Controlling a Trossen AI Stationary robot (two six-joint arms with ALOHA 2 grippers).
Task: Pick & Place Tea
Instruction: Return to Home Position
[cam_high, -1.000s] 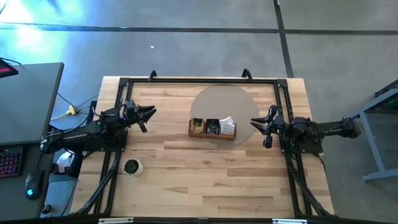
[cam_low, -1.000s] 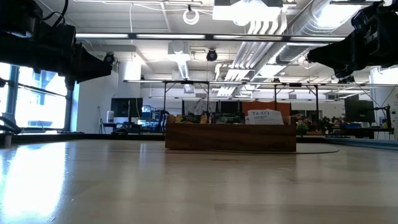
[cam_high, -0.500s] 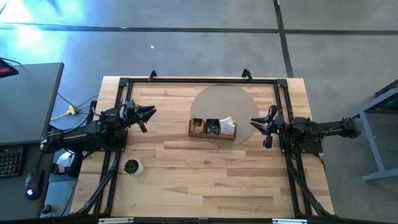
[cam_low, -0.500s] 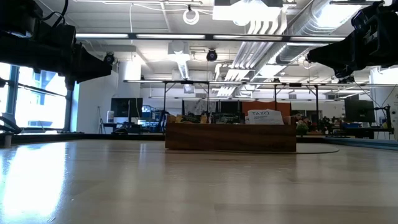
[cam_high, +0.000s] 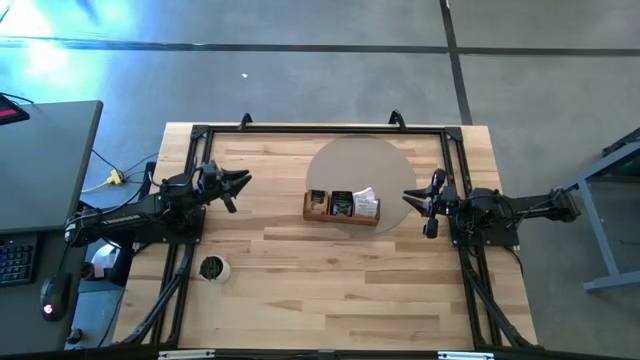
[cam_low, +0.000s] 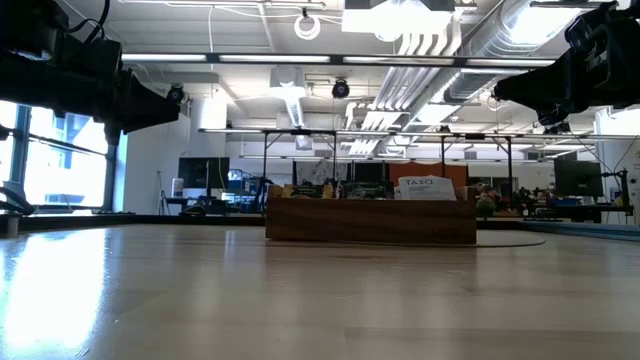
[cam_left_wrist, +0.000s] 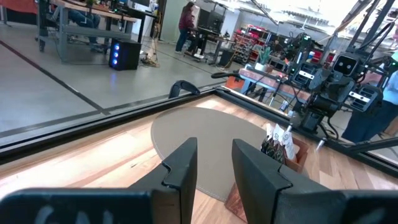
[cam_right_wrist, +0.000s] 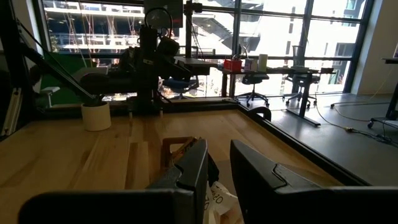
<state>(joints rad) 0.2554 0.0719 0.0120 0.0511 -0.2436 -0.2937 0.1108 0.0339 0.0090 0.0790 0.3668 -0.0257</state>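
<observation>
1. On the desk (cam_high: 300, 290), 1 wooden tray (cam_high: 342, 219) is sitting at the edge of 1 round grey mat (cam_high: 360, 165).
2. Tea (cam_high: 341, 203) is filling its 3 compartments; the packets are overlapping, so their number is unclear.
3. The 2 tools, left tool (cam_high: 240, 182) and right tool (cam_high: 408, 198), are hovering either side of the tray, fingers slightly spread, gripping nothing.
4. 1 cup (cam_high: 212, 268) is standing by the left arm's base.

Open bench (cam_high: 330, 290) all round the wooden tray (cam_high: 341, 220) standing mid-bench; small cup (cam_high: 212, 268) sits well apart near the left edge.
</observation>
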